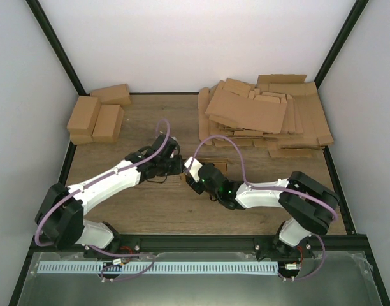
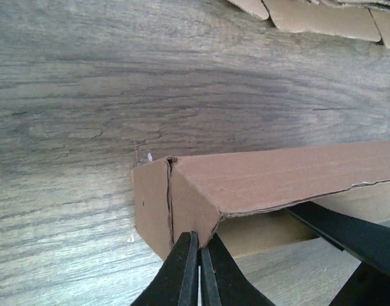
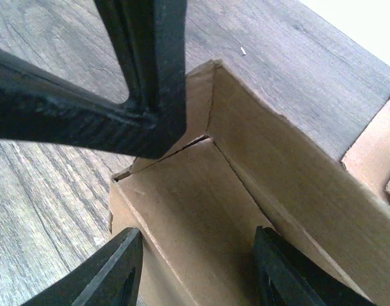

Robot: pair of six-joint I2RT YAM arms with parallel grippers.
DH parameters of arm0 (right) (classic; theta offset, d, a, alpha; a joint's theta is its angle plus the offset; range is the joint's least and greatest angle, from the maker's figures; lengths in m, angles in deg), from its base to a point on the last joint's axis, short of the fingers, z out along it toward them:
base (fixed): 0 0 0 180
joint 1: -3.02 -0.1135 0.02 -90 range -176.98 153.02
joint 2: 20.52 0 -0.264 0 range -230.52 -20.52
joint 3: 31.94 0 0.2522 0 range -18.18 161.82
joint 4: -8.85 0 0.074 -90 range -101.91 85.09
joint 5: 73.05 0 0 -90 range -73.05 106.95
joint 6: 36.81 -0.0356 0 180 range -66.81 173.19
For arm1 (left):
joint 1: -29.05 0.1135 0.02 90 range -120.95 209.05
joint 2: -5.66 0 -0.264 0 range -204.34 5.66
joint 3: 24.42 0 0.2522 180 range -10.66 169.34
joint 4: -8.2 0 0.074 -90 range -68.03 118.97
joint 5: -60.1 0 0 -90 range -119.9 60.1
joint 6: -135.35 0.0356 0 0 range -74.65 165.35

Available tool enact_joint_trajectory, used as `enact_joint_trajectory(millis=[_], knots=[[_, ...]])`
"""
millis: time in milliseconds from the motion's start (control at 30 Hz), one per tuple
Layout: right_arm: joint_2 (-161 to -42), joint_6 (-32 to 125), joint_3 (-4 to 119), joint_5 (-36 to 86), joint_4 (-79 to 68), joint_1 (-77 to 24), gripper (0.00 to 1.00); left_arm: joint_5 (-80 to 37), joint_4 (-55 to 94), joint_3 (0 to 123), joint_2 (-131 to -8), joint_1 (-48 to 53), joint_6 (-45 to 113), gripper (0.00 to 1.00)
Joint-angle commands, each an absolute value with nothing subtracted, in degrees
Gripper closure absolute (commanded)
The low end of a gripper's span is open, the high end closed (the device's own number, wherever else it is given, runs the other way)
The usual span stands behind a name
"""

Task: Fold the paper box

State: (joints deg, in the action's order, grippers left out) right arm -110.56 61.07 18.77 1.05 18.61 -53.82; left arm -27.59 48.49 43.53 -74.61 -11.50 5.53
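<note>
Paper box [image 2: 259, 182] corner is pinched by left jaws; right jaws gape.

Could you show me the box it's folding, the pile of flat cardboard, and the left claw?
half-folded box [image 2: 278, 178]: left wrist view, its top panel.
flat cardboard pile [image 1: 249, 111]: top external view, uppermost sheet.
left claw [image 2: 199, 241]: left wrist view, between its fingertips.
</note>
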Motion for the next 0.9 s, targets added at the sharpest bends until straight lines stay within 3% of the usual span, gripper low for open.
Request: enact_joint_trajectory(millis=[0,400,867], knots=[[-112.19,59.60,20.38,-0.78,17.03,-53.32,0.50,-24.79,53.45,42.76,-73.79,-13.11,5.63,0.96],[-109.27,59.06,20.62,1.06,14.22,-53.32,0.46,-28.42,51.71,39.89,-73.74,-13.25,6.55,0.96],[-90.10,45.54,20.60,8.55,-6.38,-51.75,0.31,-29.71,51.73,42.07,-74.72,-13.17,6.68,0.96]])
